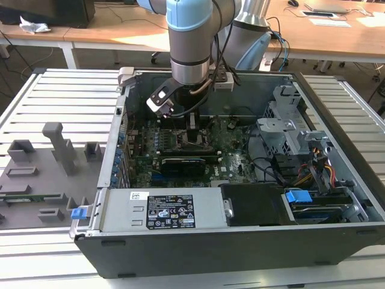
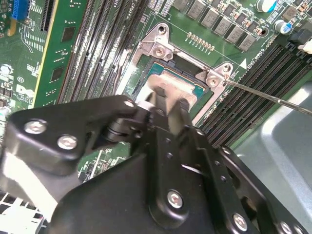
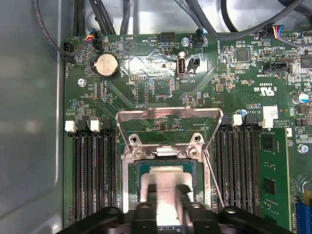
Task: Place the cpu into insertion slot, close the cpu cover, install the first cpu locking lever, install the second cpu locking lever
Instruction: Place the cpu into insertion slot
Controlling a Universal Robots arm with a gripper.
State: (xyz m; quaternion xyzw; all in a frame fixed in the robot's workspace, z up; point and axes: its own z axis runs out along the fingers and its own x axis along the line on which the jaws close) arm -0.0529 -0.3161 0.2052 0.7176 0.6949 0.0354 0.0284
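Observation:
The cpu (image 3: 168, 178) lies silver-grey face up inside the insertion slot (image 3: 131, 192), a square socket in the green board. My gripper (image 3: 168, 197) stands over it with both black fingers still partly open, closing over its raised metal top, as the second wrist view also shows for gripper (image 2: 170, 105) and cpu (image 2: 170, 85). The cpu cover (image 3: 165, 114), a silver frame with a cut-out centre, is swung open and stands up behind the socket. A thin wire locking lever (image 3: 214, 180) slants away beside the socket, unlatched. In the exterior view the gripper (image 1: 192, 129) reaches down into the computer case.
Black memory slots (image 3: 92, 175) flank the socket on both sides, and a green card (image 3: 270, 170) stands past one row. Cables (image 3: 102, 19) hang near the board's far edge. The drive cage (image 1: 289, 120) and power supply (image 1: 174, 211) crowd the case; a grey fixture tray (image 1: 48, 162) lies outside.

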